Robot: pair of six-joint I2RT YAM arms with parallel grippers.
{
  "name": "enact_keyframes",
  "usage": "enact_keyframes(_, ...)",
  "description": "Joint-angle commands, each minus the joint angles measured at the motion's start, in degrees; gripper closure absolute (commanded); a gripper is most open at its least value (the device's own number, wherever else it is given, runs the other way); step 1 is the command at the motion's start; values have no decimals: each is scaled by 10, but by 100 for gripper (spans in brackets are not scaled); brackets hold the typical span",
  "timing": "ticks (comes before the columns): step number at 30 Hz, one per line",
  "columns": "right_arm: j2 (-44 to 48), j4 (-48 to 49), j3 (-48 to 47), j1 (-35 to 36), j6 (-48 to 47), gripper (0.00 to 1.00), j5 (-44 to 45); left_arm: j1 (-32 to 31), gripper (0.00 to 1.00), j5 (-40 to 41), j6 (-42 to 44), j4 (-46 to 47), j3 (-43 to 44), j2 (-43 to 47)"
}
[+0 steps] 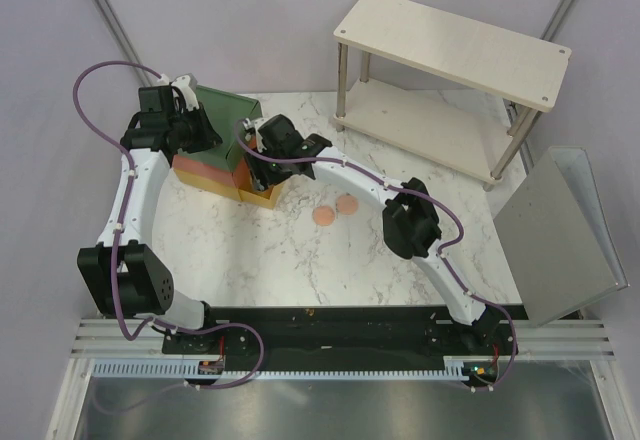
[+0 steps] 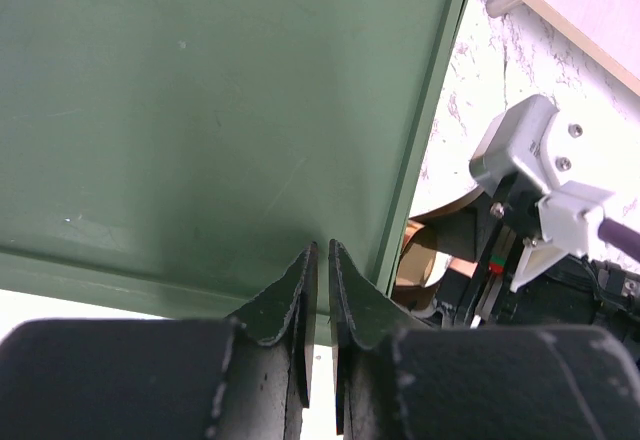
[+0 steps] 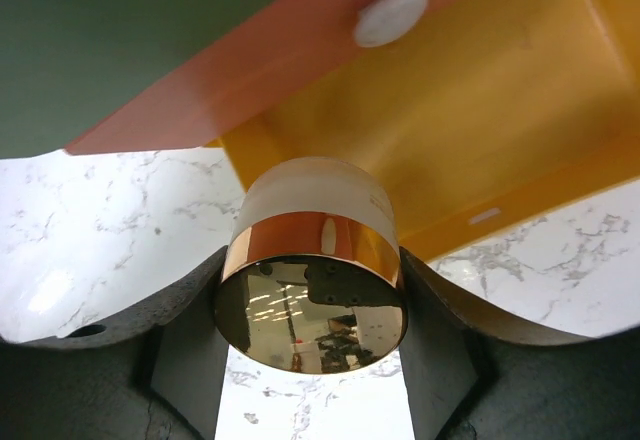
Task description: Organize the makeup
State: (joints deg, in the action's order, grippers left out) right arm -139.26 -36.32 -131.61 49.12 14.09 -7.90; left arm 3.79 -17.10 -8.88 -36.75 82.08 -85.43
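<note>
The right pincer (image 3: 312, 305) is clamped on the round gold pot (image 3: 310, 250), one finger on each side of its shiny band. It holds the pot at the near corner of the open yellow drawer (image 3: 480, 130), which juts out of the drawer box (image 1: 215, 100). The wrist view does not show whether the pot has cleared the drawer's wall.

The main risk is a release too close to that wall. The pot could land on the rim, tip and roll out onto the bench (image 1: 300, 250). The band is smooth and curved, so the pot may also twist or slide in the grip (the fingers meet it along a narrow line only). The orange drawer front (image 3: 260, 70) sits just above, and a finger pushed further in could catch it or its white knob (image 3: 390, 15) and shove the box.

The left pincer (image 2: 322, 260) is nearly closed with nothing between its tips. It rests at the box's green top, probably to steady it, and if it slips the box may shift.

Two pink discs (image 1: 336, 210) lie apart on the bench, not yet put away.
</note>
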Motion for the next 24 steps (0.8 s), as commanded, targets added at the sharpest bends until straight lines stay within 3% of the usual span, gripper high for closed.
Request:
enact_keyframes(1,7,43,-8,-2,-6,53,43,1,83,-7,9,-75,-29,-12)
enact_keyframes(5,5,48,-7,-2,-6,48,42,0,83,-7,9,-74,-29,-11)
enact_keyframes(8,4,49,-5,-2,-6,37,40,1,83,-7,9,-74,-30,-10)
enact_keyframes(12,6,49,3,-2,-6,30,41,1,83,-7,9,-75,-29,-9)
enact_keyframes(24,49,52,22,-8,-7,25,73,1,82,-6,11,-75,-27,3)
